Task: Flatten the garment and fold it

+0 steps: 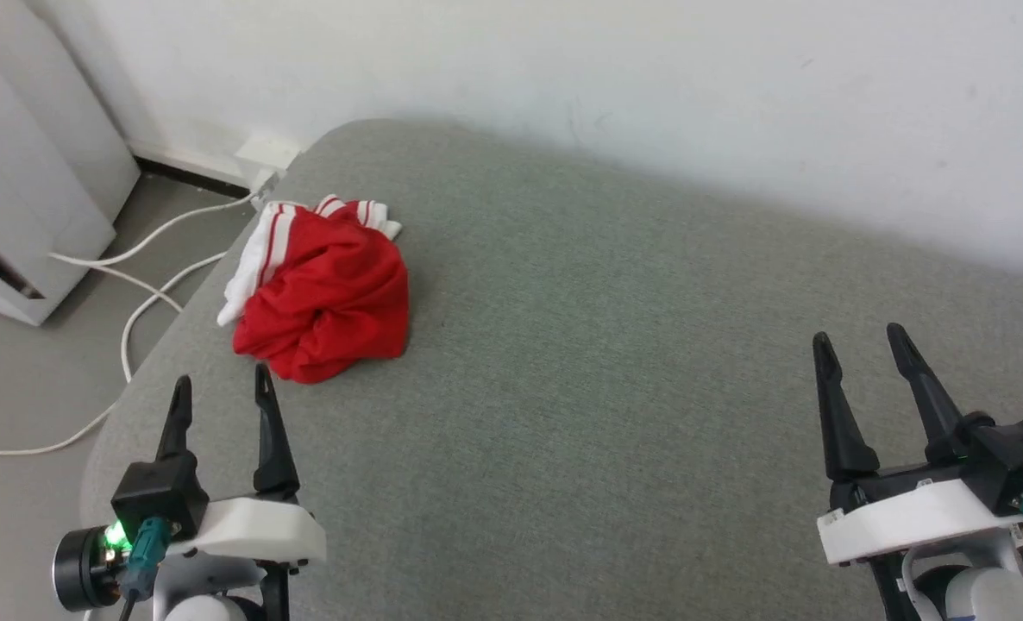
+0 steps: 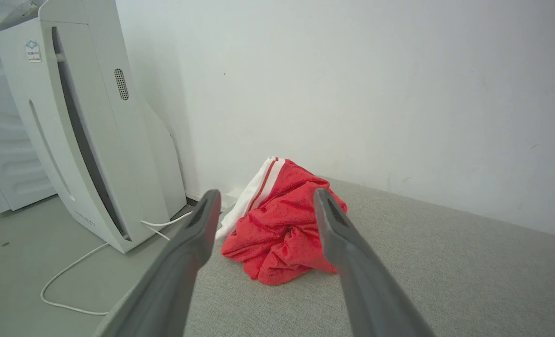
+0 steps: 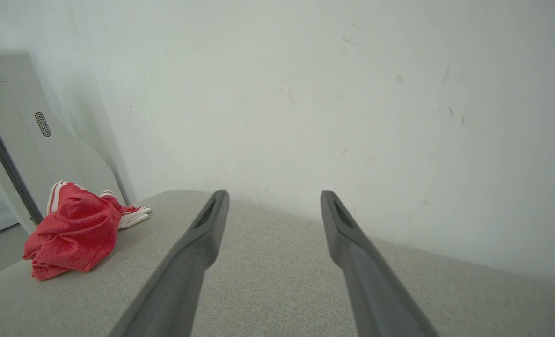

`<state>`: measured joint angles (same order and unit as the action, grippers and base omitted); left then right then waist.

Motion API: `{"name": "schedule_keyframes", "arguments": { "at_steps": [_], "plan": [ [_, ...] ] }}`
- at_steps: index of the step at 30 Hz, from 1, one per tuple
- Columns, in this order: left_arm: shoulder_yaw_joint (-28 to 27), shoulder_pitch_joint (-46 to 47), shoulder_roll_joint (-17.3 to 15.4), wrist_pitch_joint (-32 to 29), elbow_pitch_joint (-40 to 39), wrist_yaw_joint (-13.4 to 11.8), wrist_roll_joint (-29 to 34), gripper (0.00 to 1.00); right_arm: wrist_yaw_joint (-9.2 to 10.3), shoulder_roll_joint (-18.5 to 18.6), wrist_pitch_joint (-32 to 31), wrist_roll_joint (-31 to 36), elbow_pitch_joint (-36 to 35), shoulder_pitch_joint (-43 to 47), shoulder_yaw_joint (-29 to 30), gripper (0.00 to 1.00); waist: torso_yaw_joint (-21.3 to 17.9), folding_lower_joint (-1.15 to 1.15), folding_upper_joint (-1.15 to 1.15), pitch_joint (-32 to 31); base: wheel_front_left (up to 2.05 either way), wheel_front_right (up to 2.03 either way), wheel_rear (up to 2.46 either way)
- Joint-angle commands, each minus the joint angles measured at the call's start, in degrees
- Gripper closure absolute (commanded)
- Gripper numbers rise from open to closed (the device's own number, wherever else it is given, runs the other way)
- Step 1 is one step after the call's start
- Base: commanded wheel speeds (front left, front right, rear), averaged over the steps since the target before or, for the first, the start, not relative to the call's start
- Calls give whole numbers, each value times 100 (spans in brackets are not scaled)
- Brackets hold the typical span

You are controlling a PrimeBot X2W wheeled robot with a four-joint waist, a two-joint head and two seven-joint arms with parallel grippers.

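Observation:
The garment (image 1: 322, 289) lies crumpled in a red heap with white striped trim, near the far left corner of the grey table (image 1: 615, 362). My left gripper (image 1: 222, 388) stands open just in front of it, fingers pointing at the heap, not touching it. In the left wrist view the garment (image 2: 284, 229) shows between the two spread fingers. My right gripper (image 1: 861, 345) is open far to the right, over bare table, with nothing between its fingers. From the right wrist view the garment (image 3: 74, 231) sits at the far left.
A white wall (image 1: 649, 95) runs along the table's far edge. Left of the table stands a white appliance (image 2: 85, 126) on the floor, with white cables (image 1: 141, 285) trailing beside the table's left edge.

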<state>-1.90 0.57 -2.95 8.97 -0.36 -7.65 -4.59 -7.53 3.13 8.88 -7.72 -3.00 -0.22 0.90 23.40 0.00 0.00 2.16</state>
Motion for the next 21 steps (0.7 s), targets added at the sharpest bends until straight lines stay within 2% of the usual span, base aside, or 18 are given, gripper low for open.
{"name": "schedule_keyframes", "arguments": {
  "at_steps": [1, 10, 16, 21],
  "plan": [
    [-38, 52, 5, 65, -27, -41, -61, 0, 3, -15, 74, -69, -57, 67, -18, 0, 116, 0, 0, 19, 0, 0, 0],
    [-102, 143, 5, 172, 36, 45, -154, 0, 3, -17, 182, -92, -112, 67, -26, 0, 300, 0, 0, 106, 0, 0, 0],
    [-248, 638, -41, 244, 342, 342, -117, 0, 3, -18, 253, -68, -165, 11, -41, 0, 360, 0, 0, 266, 0, 0, 0],
    [-356, 1539, -290, 304, 1029, 645, -172, 0, 3, -19, 313, 60, -224, -131, -76, 0, 300, 0, 0, 527, 0, 0, 0]
  ]
}}
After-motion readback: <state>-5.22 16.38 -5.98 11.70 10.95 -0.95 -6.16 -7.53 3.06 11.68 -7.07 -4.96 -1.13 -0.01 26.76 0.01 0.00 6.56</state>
